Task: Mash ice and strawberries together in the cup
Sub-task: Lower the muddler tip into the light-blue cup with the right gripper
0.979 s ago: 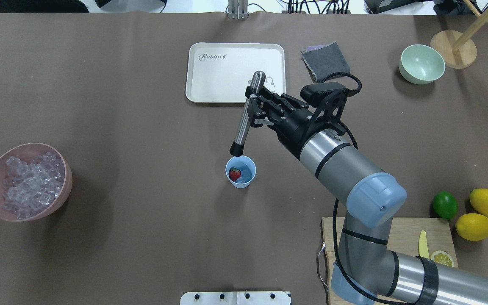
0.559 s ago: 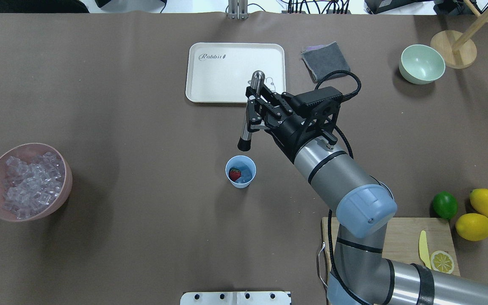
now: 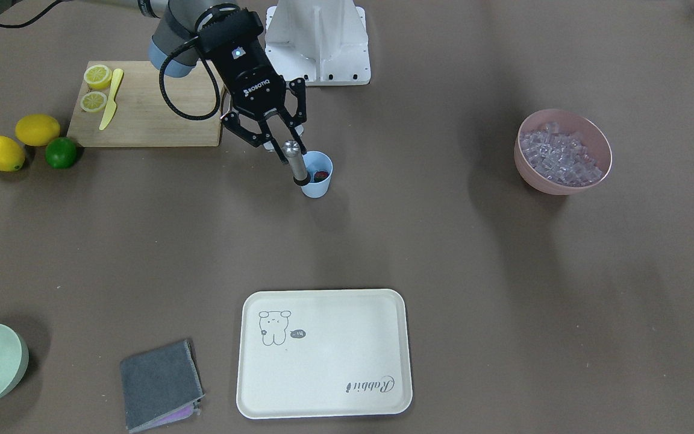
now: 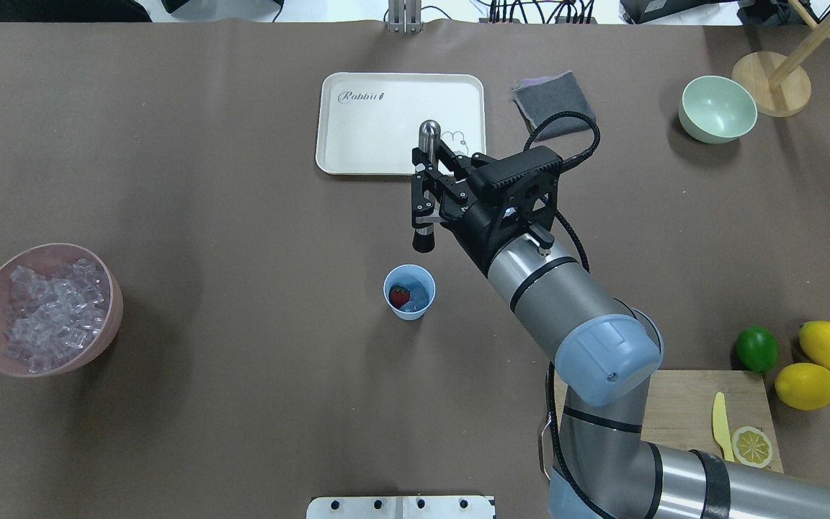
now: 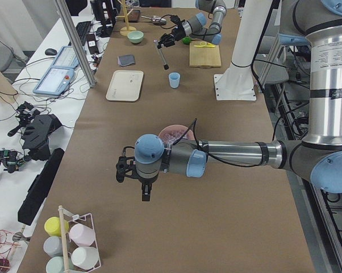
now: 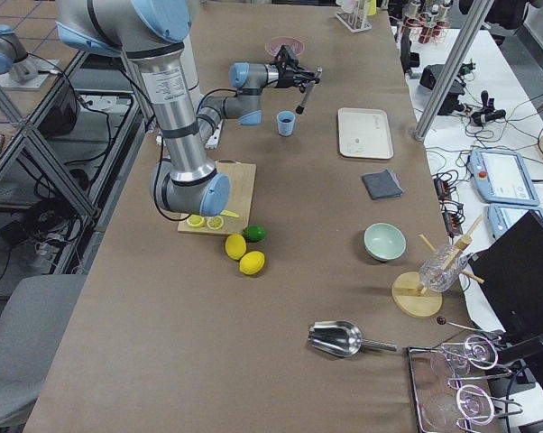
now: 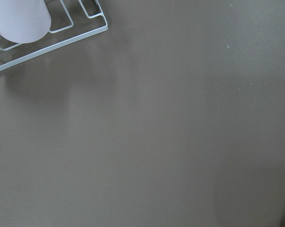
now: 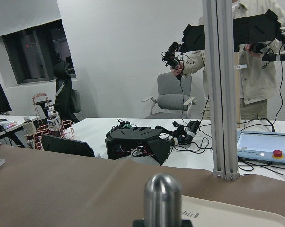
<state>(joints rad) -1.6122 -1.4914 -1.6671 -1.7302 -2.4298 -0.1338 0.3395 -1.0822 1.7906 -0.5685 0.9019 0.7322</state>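
Right gripper [image 4: 424, 184] clamps the steel muddler [image 4: 427, 140] at frame centre, its long axis near upright, black tip down, close by the cup [image 4: 409, 311].

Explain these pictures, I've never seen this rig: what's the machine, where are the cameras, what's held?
Two robot arms work at a brown table. Cameras look from overhead, across the table, both ends and each wrist. The right gripper is shut on a metal muddler, its black tip near the blue cup, not inside. The cup holds a strawberry and ice. The left gripper hangs over bare table; open or shut, I cannot tell. A pink bowl holds more ice.
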